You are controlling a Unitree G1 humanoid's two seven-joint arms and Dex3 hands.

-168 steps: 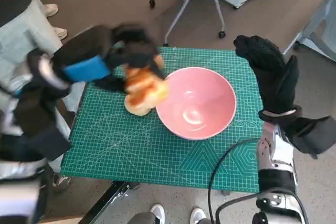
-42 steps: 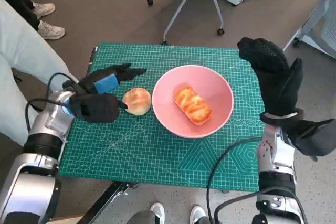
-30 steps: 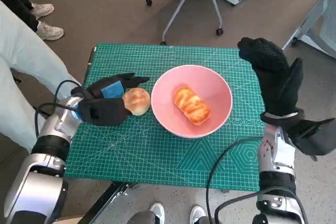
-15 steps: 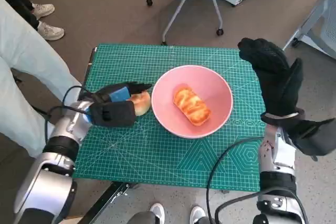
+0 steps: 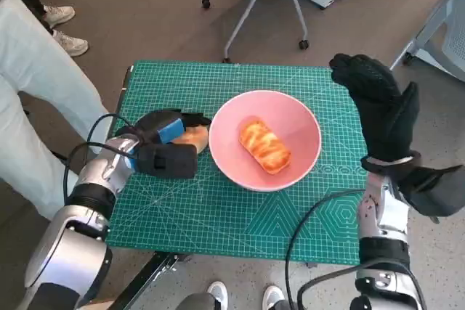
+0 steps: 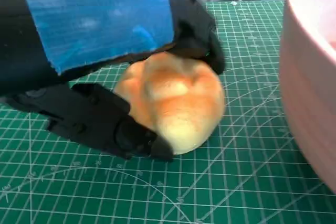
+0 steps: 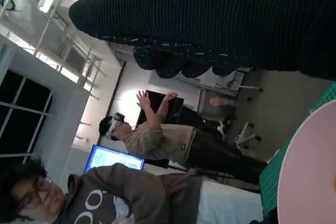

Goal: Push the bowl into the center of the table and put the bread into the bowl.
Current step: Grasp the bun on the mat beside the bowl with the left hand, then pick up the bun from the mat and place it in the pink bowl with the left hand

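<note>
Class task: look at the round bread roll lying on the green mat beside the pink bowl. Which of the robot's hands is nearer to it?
The left hand: its fingers close around the round bread roll. The right hand is raised open to the right of the pink bowl, at the table's right edge.

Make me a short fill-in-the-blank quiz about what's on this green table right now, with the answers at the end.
1. The striped bread lies inside the pink ____.
2. The round bun sits on the green ____, outside the bowl.
3. The left hand has its fingers around the round ____.
4. The right hand is raised beside the table and holds ____.

Answers: bowl; mat; bun; nothing
</note>
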